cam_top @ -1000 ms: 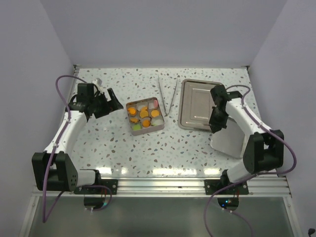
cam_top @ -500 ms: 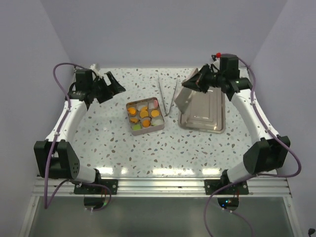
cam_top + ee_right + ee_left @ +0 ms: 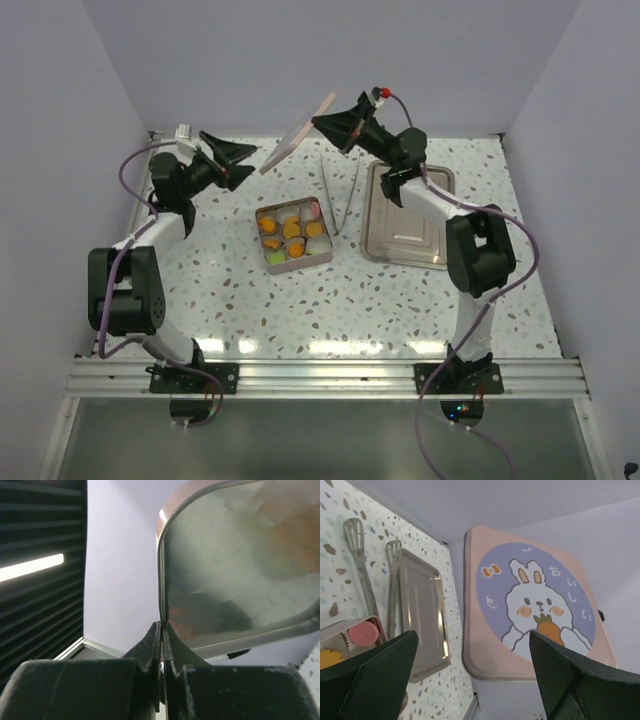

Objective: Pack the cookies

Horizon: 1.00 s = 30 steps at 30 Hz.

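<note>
A pink lid (image 3: 296, 132) is pinched by its edge in the clenched right gripper (image 3: 322, 122) and held tilted in the air, its rabbit picture turned toward the left gripper (image 3: 245, 154). The left gripper is spread wide and holds nothing; the lid hangs just ahead of its fingertips, apparently presented for a handover or for steadying. The cookies (image 3: 291, 232) lie below and between both grippers, seated in paper cups inside the open tin (image 3: 293, 262) on the table. The lid is probably meant to close that tin. Tongs (image 3: 338, 193) and a metal tray (image 3: 408, 212) rest below the right gripper, untouched.
</note>
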### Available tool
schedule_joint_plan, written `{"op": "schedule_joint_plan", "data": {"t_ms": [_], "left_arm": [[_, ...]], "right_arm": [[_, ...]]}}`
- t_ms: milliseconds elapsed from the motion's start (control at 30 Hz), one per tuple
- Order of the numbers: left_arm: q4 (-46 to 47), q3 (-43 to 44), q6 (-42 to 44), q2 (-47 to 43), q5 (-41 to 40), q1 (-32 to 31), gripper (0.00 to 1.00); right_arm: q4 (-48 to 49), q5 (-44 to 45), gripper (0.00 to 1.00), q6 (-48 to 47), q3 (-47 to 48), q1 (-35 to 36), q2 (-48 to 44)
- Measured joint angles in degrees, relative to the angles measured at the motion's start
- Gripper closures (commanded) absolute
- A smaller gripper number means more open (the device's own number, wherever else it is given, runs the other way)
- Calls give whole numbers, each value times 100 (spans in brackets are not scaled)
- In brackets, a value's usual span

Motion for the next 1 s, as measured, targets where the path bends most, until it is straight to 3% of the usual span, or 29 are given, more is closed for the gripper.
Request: {"op": "schedule_joint_plan", "data": {"t_ms": [267,433,633,833,1000], "left_arm": [[2186,-503,-1541,118,39,4,1],[3215,-721,-2295,334,-31,44,5],[3657,-944,-2852,374,-116,195,27],[3698,-1016,-3069,387,-114,321,59],[3733,-1034,-3303,391,-151,404,75]], "right_arm": [[992,544,100,448,931,820,824],[1174,713,100,518,1038,907,960],[1285,901,100,551,737,903,1008],[1370,831,100,599,229,896,1008],[1499,756,100,581,-20,857,1005]]}}
